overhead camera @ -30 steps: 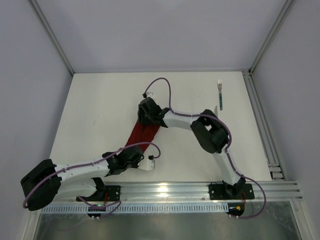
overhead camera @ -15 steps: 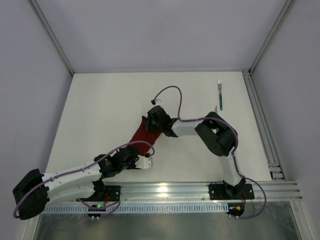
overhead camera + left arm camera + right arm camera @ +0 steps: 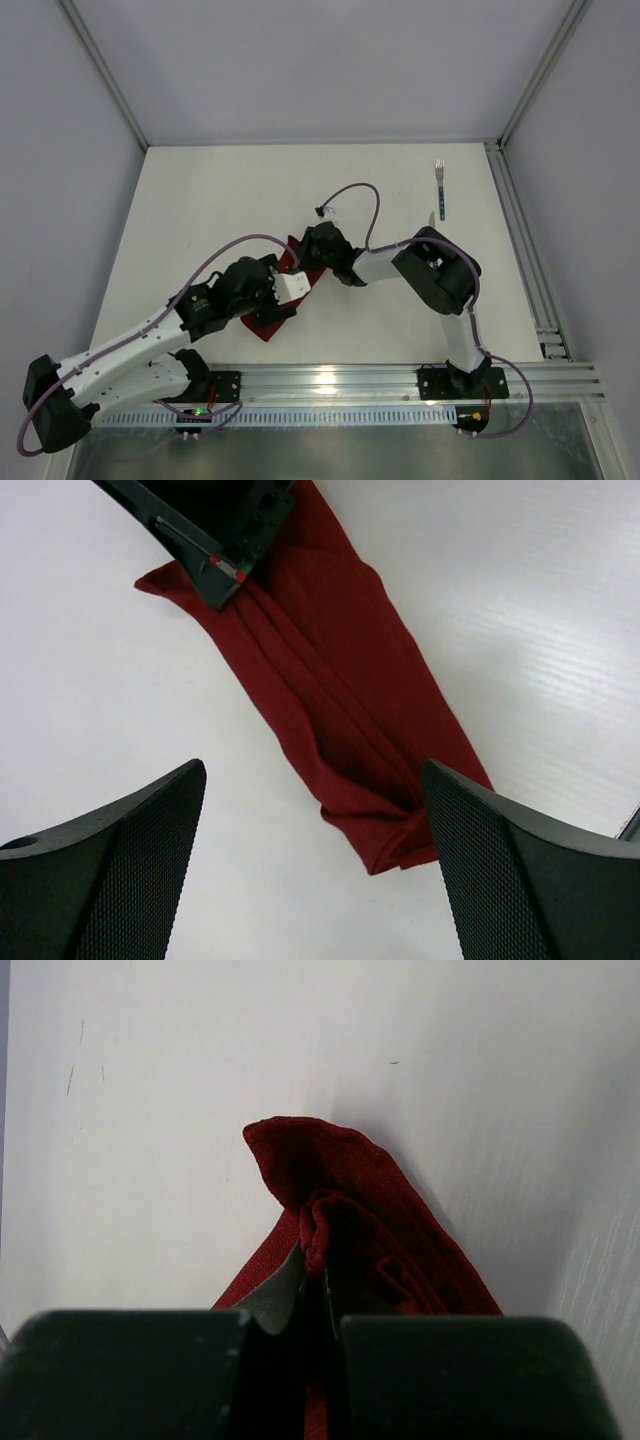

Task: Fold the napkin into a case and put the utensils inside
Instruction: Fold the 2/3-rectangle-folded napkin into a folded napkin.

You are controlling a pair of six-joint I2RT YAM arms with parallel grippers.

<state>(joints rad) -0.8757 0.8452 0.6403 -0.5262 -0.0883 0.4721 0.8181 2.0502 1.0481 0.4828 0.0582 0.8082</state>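
The right gripper [image 3: 315, 1290] pinches the far end of the napkin [image 3: 340, 700], a narrow folded strip at the near middle of the table [image 3: 200, 200]. The left gripper [image 3: 312, 780] hangs over it, jaws spread wide. From above, the two hide most of it. The fork [image 3: 439, 178] lies far right.

Probably a lab: aluminium-framed white table [image 3: 200, 220].

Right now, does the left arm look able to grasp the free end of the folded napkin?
Probably yes. The left gripper is open over the napkin, whose free end lies bare between its fingers. The right gripper is shut on the other end, out of the way.
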